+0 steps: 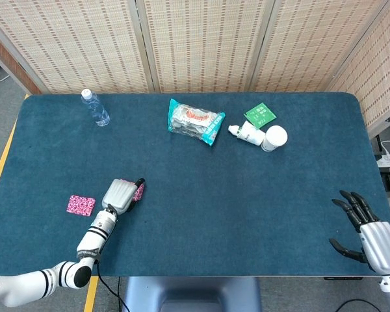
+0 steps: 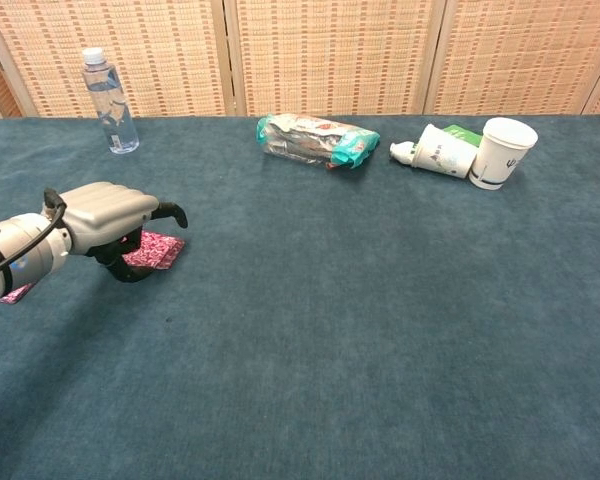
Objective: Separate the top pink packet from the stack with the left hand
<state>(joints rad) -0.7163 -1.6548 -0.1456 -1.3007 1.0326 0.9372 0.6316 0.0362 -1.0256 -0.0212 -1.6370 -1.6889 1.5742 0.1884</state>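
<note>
One pink packet (image 1: 138, 192) (image 2: 156, 250) lies flat on the blue table, mostly covered by my left hand (image 1: 119, 195) (image 2: 108, 214). The hand lies palm down over it, fingers curved forward and thumb tucked beneath. Whether the hand grips the packet is hidden. A second pink packet (image 1: 81, 205) (image 2: 16, 293) lies apart to the left, behind the forearm in the chest view. My right hand (image 1: 364, 231) hangs at the table's near right corner, fingers spread, holding nothing.
At the back stand a water bottle (image 1: 95, 108) (image 2: 109, 99), a teal snack bag (image 1: 194, 121) (image 2: 312, 139), a white tube (image 1: 246, 133), a paper cup (image 1: 273, 137) (image 2: 502, 152) and a green sachet (image 1: 260, 115). The table edge (image 1: 182, 275) runs close behind the left forearm.
</note>
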